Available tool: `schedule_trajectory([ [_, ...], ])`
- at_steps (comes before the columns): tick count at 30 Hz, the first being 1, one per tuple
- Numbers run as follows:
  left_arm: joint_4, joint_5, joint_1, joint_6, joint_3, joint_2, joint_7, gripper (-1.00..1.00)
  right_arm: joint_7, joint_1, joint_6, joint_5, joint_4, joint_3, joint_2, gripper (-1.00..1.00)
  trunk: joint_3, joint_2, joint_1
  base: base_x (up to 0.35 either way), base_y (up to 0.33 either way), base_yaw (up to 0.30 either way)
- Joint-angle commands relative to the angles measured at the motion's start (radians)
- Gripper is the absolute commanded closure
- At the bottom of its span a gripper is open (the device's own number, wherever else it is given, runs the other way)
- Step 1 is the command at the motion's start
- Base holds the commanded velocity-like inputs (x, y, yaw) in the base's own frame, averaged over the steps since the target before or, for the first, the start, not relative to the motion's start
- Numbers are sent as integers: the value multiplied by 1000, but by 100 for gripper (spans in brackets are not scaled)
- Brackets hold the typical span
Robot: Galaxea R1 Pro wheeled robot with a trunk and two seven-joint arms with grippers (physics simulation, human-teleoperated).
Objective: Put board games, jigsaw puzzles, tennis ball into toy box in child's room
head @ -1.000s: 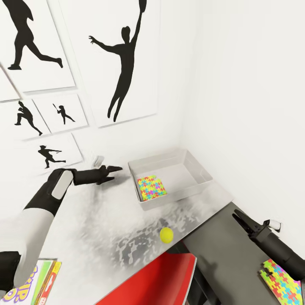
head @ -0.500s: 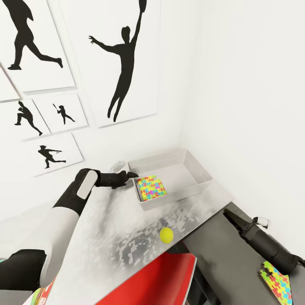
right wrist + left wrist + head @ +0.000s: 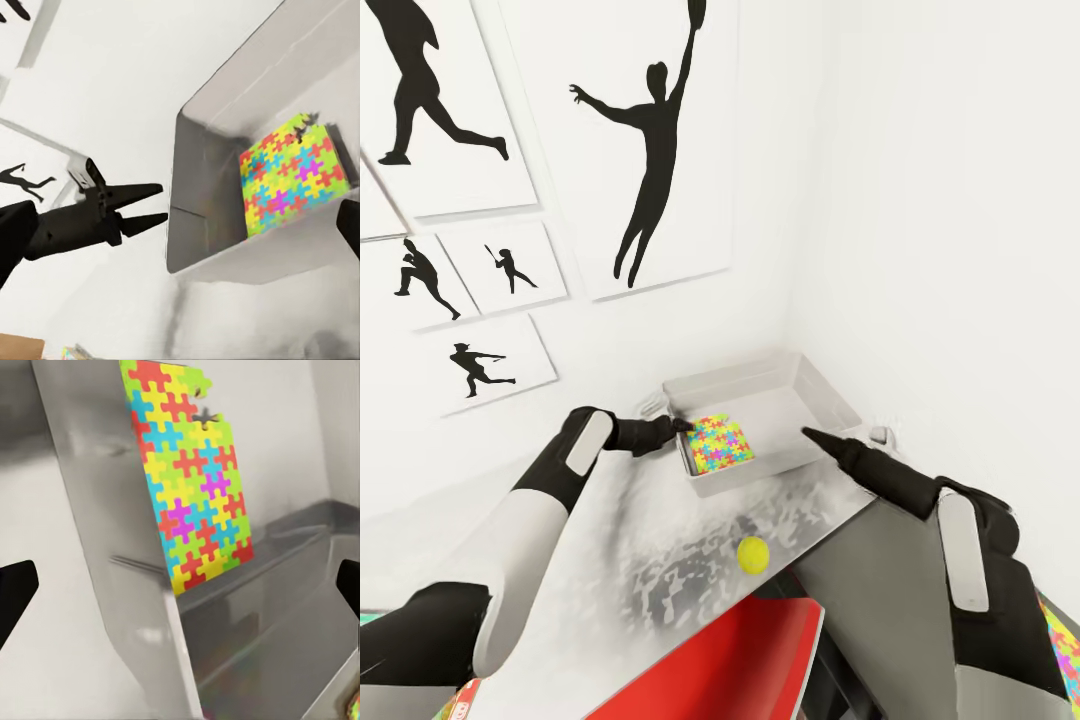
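From the head camera, the toy box (image 3: 830,405) is sitting in the far corner of the table (image 3: 640,560), up against the white wall, and one jigsaw puzzle (image 3: 719,444) is lying flat inside it at the near-left corner. The left gripper (image 3: 682,425) is reaching in at the box's left rim, its tips right at the edge beside the puzzle. The right gripper (image 3: 807,433) is pointing at the box's near wall from the other side; whether its fingers are parted I cannot tell from here. The tennis ball (image 3: 753,553) is resting on the tabletop, well apart from the box, near the table's front edge above a red chair (image 3: 730,660). Baseball silhouette pictures (image 3: 650,150) are hanging on the wall behind.

Over on the left wrist camera, two dark fingertips (image 3: 16,589) are standing wide apart, one on each side of the box wall (image 3: 112,510), gripping nothing, with the puzzle lying against the box floor beyond.

The right wrist camera is looking across the box (image 3: 217,172) and the puzzle (image 3: 289,176), and it is catching the left gripper (image 3: 154,204) with its fingers spread, just beside the box's outer wall.
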Motion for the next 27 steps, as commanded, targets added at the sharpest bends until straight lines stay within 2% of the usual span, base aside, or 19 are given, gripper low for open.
schedule_trajectory([
  [1, 1, -6, -1, 3, 0, -5, -2, -100, -27, -24, 8, 6, 0, 12, 9, -100, -2, -2, 1, 0, 0, 0],
  [5, 4, -8, -1, 1, 0, -20, 2, -100, -153, -107, 16, 3, 8, 53, 45, -100, -2, -2, 1, 0, 0, 0],
  [6, 4, -8, -1, 1, 0, -26, 3, -100, -211, -142, 18, 3, 17, 70, 64, -100, -2, -2, 1, 0, 0, 0],
  [9, 5, -10, -1, 1, -1, -38, 5, -100, -302, -183, 19, 2, 39, 97, 90, -100, -2, -2, 1, 0, 0, 0],
  [10, 5, -11, -1, 1, -1, -44, 8, -100, -359, -206, 18, 2, 56, 116, 105, -100, -2, -2, 1, 0, 0, 0],
  [14, 5, -12, -1, 1, -1, -51, 12, -100, -471, -258, 15, 1, 115, 150, 130, -100, -2, -2, 1, 0, 0, 0],
  [15, 5, -13, -1, 2, -1, -53, 15, -100, -526, -287, 13, 1, 165, 162, 132, -100, -2, -2, 1, 0, 0, 0],
  [20, 6, -13, -1, 2, -1, -55, 19, -100, -672, -369, 4, 1, 338, 176, 132, -100, -2, -2, 1, 0, 0, 0],
  [23, 6, -13, -2, 2, -1, -55, 20, -100, -730, -397, -27, 0, 408, 180, 132, -100, -2, -2, 1, 0, 0, 0],
  [27, 6, -12, -3, 2, -1, -56, 20, -100, -771, -411, -66, 1, 445, 181, 132, -100, -2, -2, 1, 0, 0, 0],
])
